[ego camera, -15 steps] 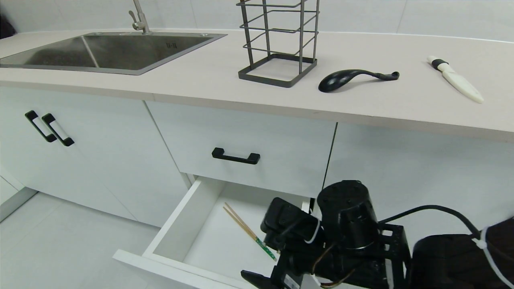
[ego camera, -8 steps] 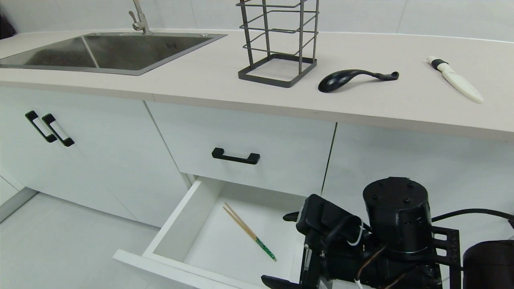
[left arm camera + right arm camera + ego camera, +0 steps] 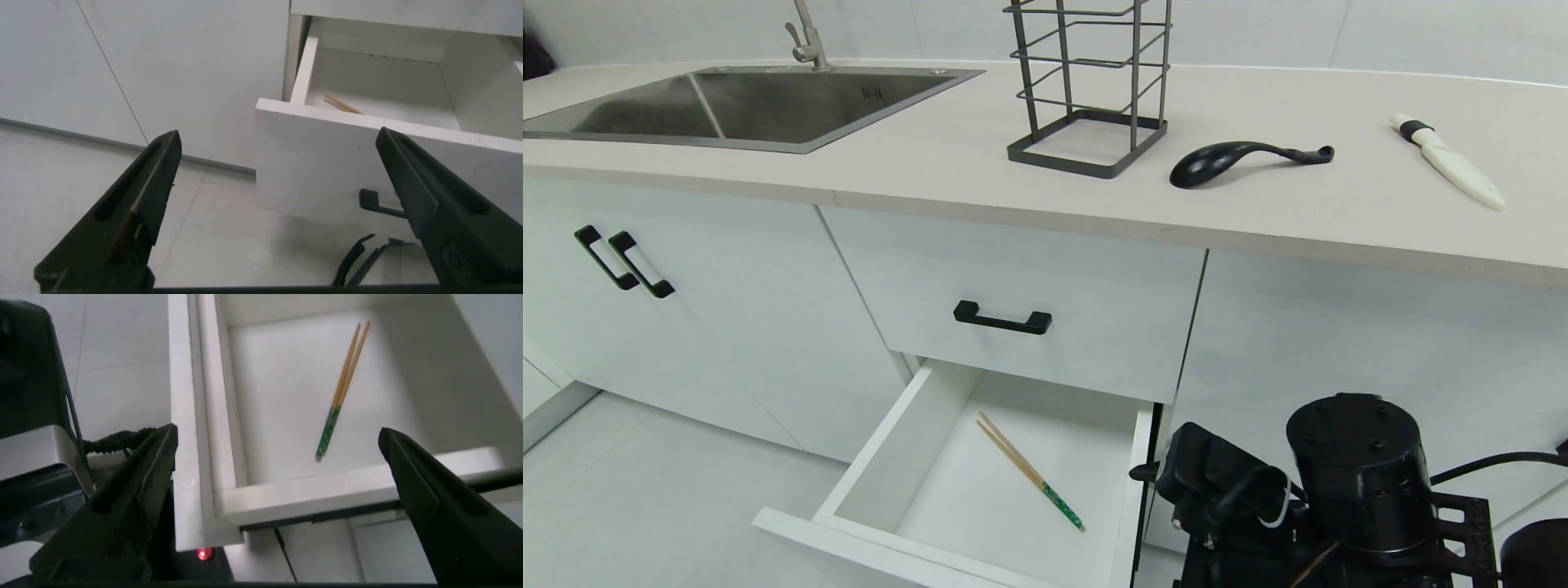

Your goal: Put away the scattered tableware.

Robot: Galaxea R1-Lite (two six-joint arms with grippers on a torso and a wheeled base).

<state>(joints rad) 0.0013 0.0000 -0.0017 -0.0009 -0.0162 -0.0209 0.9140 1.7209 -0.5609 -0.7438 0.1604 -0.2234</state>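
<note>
Your left gripper [image 3: 276,139] stood wide open w/ nothing btwn its black fingers. It was low in front of the pulled-out white bottom drawer [image 3: 368,163], facing the front panel and apart from it. Your right gripper [image 3: 278,434] was spread just as wide, also empty, hanging over the open drawer and looking down into it. In the head view the right arm [image 3: 1356,482] sat just right of the drawer. Inside lay the pair of wooden chopsticks w/ green tips [image 3: 1029,471], flat on the drawer floor, side by side, approx mid-drawer, touching no wall. Up on the beige countertop [image 3: 915,175] you had 2 items out: the black curved-handle spoon [image 3: 1217,162], bowl toward the rack, and the white knife w/ a black band [image 3: 1450,162] farther right, well apart from the spoon. The dark grey wire rack [image 3: 1058,161] stood upright just left of the spoon, not touching it. The steel sink [image 3: 768,106] w/ its tap [image 3: 805,37] was at the counter's left end. The upper drawer w/ a black bar handle [image 3: 1002,318] was shut.
</note>
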